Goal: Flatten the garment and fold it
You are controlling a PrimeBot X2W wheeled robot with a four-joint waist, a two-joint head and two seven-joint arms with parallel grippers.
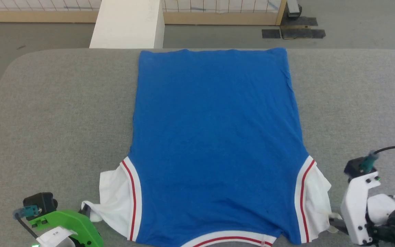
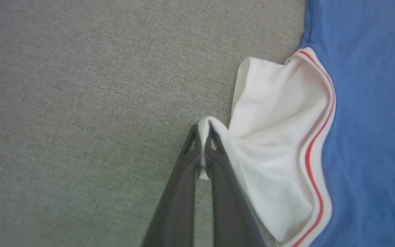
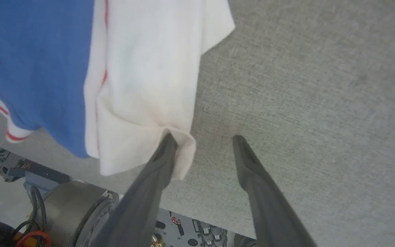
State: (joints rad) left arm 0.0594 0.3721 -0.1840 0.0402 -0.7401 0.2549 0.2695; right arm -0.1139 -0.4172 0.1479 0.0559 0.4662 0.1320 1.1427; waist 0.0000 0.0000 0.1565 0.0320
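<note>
The garment [image 1: 214, 144], a royal-blue jersey, lies spread plain side up along the middle of the grey counter [image 1: 46, 120], its hem toward the far edge and its white-and-red neck trim at the near edge; the blue body looks smooth, with only slight puckers down its right side; the flattening step appears largely done there, but not at the sleeves; the left sleeve [image 2: 269, 137] is rumpled and drawn into a small peak where the left hand [image 2: 202, 132] has its two dark fingers pressed together on a pinch of the white cloth, low over the counter just beside the striped armhole trim; the right sleeve [image 3: 149, 68] lies in soft folds at the jersey's other near corner, its hem curled; the right hand [image 3: 204, 140] stands with fingers apart, one tip touching the sleeve's hem and the other over bare counter, so it grips nothing; no fold has been made, since the jersey shows at full length and full width; what is left, by this view, is to lay both sleeves flat or turn them in, and then the whole of the folding.
</note>
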